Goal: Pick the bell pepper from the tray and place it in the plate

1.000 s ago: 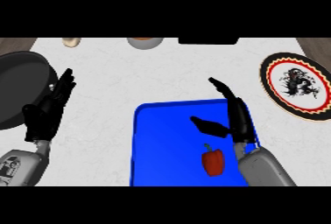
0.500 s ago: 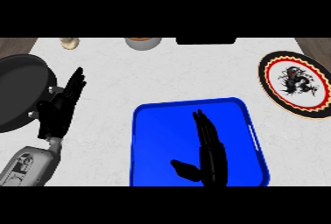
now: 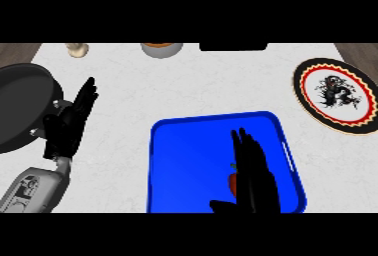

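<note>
Fingers [image 3: 247,150] of your right hand [image 3: 255,185] lie straight and unclenched over the blue tray [image 3: 184,150], grasping nothing. Just under them a sliver of the red bell pepper [image 3: 232,182] shows at the hand's left side, still in the tray. Your left hand [image 3: 68,127] hovers with straight fingers above the white worktop [image 3: 199,85], beside a dark pan [image 3: 18,107]. You have the patterned plate [image 3: 336,95] well apart, at upper right.
</note>
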Controlling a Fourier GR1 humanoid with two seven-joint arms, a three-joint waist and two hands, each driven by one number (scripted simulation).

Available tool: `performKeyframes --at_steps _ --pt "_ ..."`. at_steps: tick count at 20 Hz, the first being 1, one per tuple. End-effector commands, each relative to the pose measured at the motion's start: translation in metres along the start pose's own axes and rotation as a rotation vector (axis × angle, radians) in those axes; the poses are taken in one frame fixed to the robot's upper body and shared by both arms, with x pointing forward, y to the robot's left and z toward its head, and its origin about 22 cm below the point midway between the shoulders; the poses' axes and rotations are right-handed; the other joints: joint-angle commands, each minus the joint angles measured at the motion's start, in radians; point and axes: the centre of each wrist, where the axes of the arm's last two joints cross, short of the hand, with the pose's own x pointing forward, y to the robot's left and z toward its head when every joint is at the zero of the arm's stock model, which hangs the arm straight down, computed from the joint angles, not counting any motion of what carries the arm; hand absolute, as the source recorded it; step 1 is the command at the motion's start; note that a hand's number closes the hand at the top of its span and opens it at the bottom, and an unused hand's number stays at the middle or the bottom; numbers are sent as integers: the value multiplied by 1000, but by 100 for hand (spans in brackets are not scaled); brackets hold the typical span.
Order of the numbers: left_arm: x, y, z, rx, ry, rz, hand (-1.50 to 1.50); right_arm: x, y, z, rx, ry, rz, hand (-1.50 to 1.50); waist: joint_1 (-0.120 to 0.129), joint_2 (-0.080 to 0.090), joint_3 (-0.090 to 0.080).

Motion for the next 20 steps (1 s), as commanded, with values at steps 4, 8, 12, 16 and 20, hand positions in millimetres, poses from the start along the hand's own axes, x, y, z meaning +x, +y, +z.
performKeyframes --at_steps 4,8,12,16,20 --pt "3 -17 -2 -8 -13 11 0 35 -51 5 150 178 160 -150 16 6 3" --pt "8 -7 -6 -29 -18 -2 0 45 -71 -9 227 243 194 -150 23 8 3" --pt "3 -8 -2 -38 -12 12 0 20 -57 -13 267 269 192 -150 22 8 4" --pt "4 -13 -7 -7 -23 3 0 17 -43 -36 297 283 173 -150 24 10 4" --pt "4 -11 -7 -12 -24 5 0 15 -32 -39 359 337 240 -150 26 9 4"
